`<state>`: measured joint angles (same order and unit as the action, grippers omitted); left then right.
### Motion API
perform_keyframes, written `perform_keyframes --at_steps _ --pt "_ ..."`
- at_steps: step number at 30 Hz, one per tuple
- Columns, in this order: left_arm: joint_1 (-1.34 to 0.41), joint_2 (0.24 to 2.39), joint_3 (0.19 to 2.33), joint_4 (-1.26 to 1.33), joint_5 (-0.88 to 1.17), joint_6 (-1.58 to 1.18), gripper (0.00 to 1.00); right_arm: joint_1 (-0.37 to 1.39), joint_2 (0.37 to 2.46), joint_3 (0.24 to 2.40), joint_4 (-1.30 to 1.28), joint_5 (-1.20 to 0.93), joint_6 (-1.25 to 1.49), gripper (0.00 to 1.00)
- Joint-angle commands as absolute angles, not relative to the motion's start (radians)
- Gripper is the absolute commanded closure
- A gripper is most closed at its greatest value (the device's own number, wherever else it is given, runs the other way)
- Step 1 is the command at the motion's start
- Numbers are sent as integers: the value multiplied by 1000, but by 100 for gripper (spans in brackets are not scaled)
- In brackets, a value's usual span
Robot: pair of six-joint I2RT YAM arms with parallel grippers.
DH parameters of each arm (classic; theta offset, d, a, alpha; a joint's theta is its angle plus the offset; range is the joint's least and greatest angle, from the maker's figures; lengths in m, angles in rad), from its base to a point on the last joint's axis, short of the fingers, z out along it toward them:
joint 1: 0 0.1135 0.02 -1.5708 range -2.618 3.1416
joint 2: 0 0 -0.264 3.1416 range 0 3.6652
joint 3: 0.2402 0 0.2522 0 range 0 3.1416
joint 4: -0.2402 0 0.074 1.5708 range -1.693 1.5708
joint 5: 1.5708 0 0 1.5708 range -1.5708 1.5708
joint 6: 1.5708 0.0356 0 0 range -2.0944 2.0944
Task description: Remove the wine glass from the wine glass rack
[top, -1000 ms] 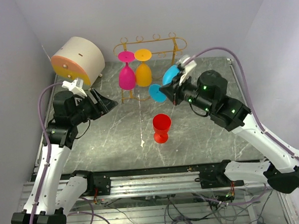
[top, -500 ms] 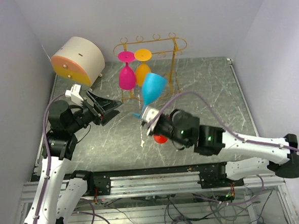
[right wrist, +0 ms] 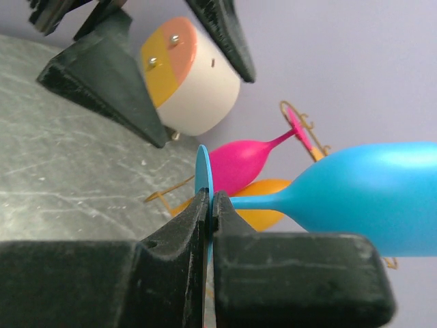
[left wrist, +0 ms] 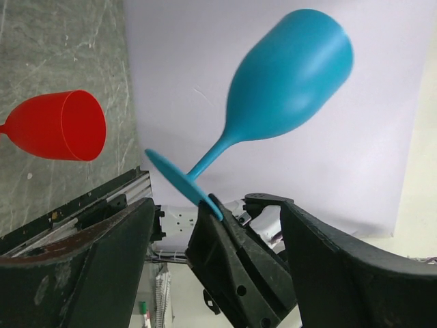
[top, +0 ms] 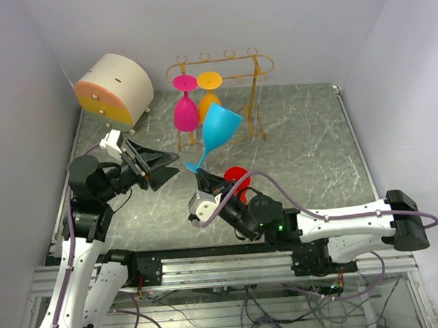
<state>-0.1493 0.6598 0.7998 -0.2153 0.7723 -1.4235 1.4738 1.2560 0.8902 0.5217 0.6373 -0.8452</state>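
Note:
My right gripper (top: 202, 181) is shut on the round foot of the blue wine glass (top: 219, 130) and holds it above the table, tilted, bowl up. In the right wrist view the fingers (right wrist: 184, 236) pinch the thin blue foot (right wrist: 203, 171) edge-on. The glass is away from the golden wire wine glass rack (top: 255, 78) at the back. A pink glass (top: 185, 111) and an orange glass (top: 209, 81) hang from the rack. My left gripper (top: 162, 166) is open to the left of the blue foot, with nothing between its fingers. It faces the blue glass (left wrist: 287, 82).
A red glass (top: 237, 174) sits on the table, partly behind my right arm; the left wrist view shows it (left wrist: 58, 125) beside the blue one. A cream round drawer box (top: 115, 87) lies at the back left. Walls close in on three sides.
My right arm has swung the blue glass from beside the rack to the near middle of the table and turned its bowl upward. The left gripper opened wider and turned toward it.

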Motion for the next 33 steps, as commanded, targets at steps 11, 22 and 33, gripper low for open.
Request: perform_keyframes --at_steps 11,22,33 --pt "-152 640 731 -145 822 -1527 17 1525 1343 805 878 555 -1129 100" --pt "-152 607 655 35 859 -1654 85 1536 1388 749 947 515 -1220 100" --pt "-152 583 510 303 831 -1754 93 1549 1336 729 913 612 -1168 80"
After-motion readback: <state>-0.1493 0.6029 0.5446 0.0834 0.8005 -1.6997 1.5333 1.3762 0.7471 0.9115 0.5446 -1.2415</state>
